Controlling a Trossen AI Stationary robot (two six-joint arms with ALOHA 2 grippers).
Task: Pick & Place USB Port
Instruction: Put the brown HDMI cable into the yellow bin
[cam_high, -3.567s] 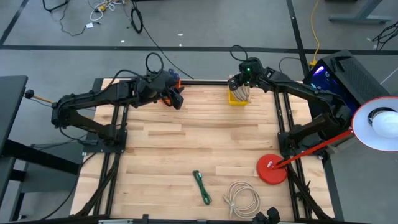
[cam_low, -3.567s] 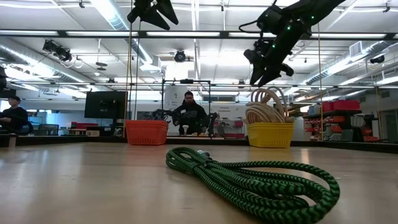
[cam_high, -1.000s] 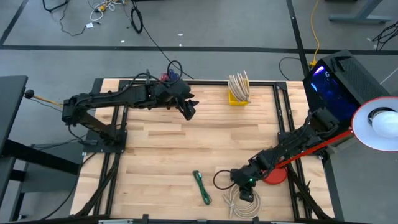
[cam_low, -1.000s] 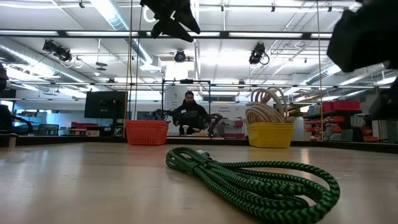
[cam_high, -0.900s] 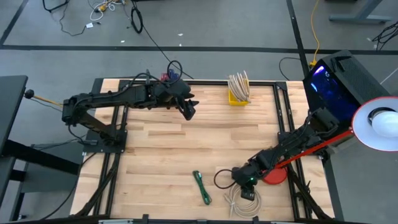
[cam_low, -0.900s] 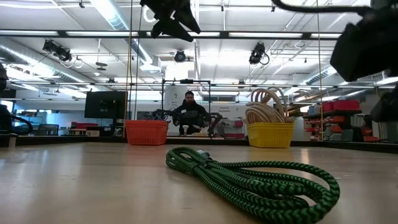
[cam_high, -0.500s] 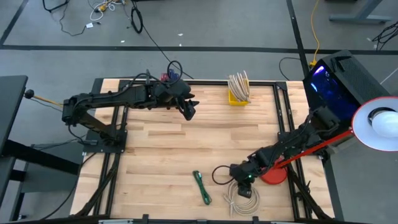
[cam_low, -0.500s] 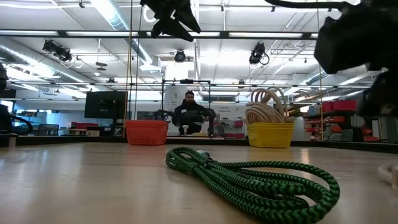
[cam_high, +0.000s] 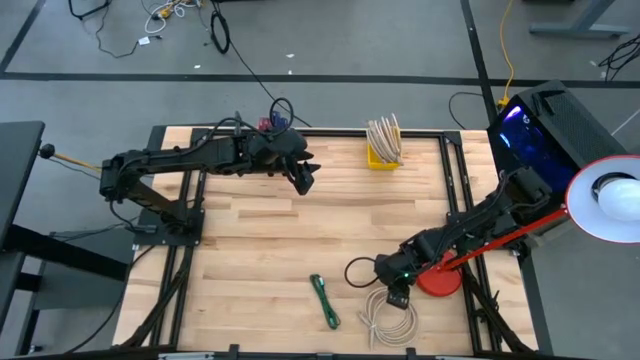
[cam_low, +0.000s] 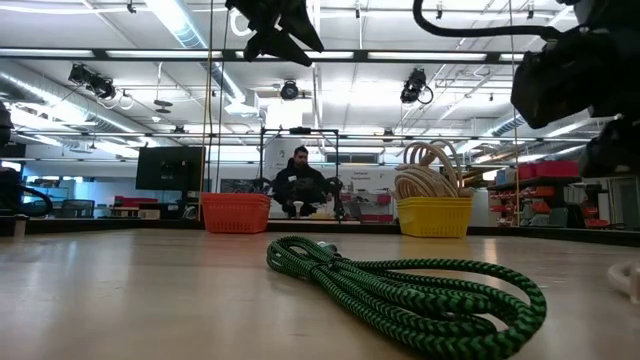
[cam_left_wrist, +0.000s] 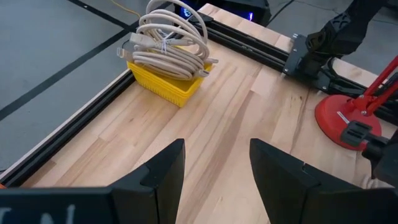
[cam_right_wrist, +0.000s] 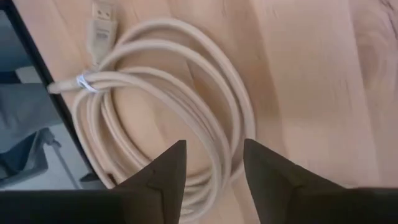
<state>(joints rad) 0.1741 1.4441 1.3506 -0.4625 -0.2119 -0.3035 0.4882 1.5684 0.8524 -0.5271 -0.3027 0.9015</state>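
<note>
Two arms: the left gripper (cam_high: 304, 178) hung in the same place as a second before, over the far part of the table (cam_high: 300, 250); the right gripper (cam_high: 397, 291) had moved a little away from the table's near edge.
Right gripper state: fingers (cam_right_wrist: 163, 171) spread apart and holding nothing, just above the beige cable (cam_high: 388, 320); they were as wide as a second before.
Left gripper state: fingers (cam_left_wrist: 163, 172) spread apart, nothing between them.
Beige cable place: near the table's front edge, beside the red lamp base (cam_high: 437, 277) and well apart from the green cable (cam_high: 324, 301); it lay unchanged.
Beige cable shape: a flat coil (cam_right_wrist: 168, 118) tied at one side with a small white tie (cam_right_wrist: 84, 83); its USB plug (cam_right_wrist: 99, 17) stuck out of the coil close to the black table edge.
Green cable axis: a long narrow bundle, its long axis running from the near edge toward the far edge, slightly slanted.
Yellow basket (cam_high: 383, 156): at the far edge of the table, with a bundle of beige cables (cam_left_wrist: 168, 40) rising out of it.
Orange basket (cam_low: 235, 212): at the far edge too, in the low view; I could not tell what was inside.
</note>
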